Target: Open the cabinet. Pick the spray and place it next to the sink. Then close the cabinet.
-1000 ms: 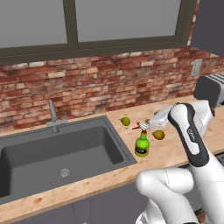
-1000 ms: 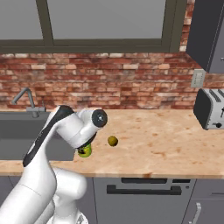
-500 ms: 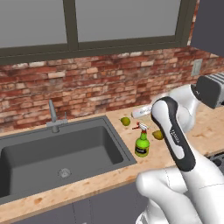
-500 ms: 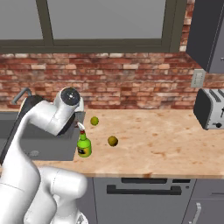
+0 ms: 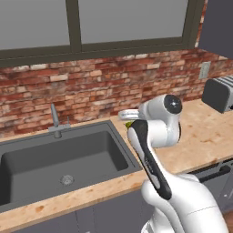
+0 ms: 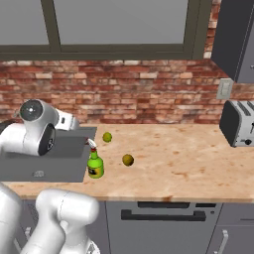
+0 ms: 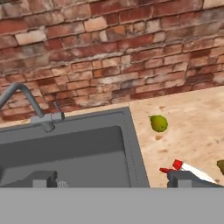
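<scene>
Above spray [image 6: 95,165], gripper [image 7: 111,179] wide, empty

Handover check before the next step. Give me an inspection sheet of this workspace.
Surface: light wooden counter, with a dark sink set into it on the left.
Job's things: spray stands upright on the counter just right of the sink's edge; grey cabinet hangs at upper right, its visible door shut.
Clutter: two small yellow-green fruits on the counter near the spray; toaster at far right.
Claw: claw open and holding nothing, its fingertips over the sink's right rim, above the spray's red nozzle.
Cables: nothing seen.
Surroundings: brick wall, window above, faucet behind the sink, wall outlet.
</scene>
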